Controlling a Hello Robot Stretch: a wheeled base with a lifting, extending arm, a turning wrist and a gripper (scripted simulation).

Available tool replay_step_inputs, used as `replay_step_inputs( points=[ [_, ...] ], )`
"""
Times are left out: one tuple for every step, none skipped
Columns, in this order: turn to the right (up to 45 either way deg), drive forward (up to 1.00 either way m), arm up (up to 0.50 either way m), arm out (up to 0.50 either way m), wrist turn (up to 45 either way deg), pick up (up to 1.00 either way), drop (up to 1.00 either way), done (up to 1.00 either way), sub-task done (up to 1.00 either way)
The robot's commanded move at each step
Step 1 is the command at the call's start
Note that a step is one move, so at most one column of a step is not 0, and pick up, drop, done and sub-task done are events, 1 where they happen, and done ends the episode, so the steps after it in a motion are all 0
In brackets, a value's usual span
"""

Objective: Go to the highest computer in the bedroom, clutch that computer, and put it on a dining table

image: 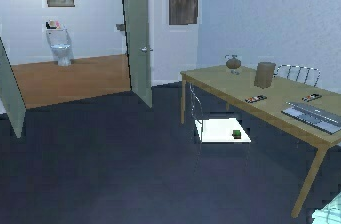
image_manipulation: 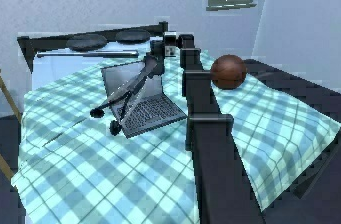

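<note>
Hanging at the open laptop (image_manipulation: 158, 112) on the plaid bed (image_manipulation: 98, 175) is the pincer (image_manipulation: 105, 119), honestly can't tell if it's holding anything.

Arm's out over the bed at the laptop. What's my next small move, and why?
Probably a slight lift. The gripper sits at the open laptop, with the plaid bed right behind it, so I cannot tell whether it holds the laptop. A small lift should show that before you retract.

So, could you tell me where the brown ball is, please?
In the arm side view, the brown ball lies on the plaid bed, just right of the dark arm bar.
</note>
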Motion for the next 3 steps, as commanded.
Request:
replay_step_inputs(
  points=[
    [0.0, 0.0, 0.0, 0.0, 45.0, 0.0, 0.0, 0.0, 0.0],
    [0.0, 0.0, 0.0, 0.0, 33.0, 0.0, 0.0, 0.0, 0.0],
    [0.0, 0.0, -0.3, 0.0, 0.0, 0.0, 0.0, 0.0, 0.0]
  ],
)
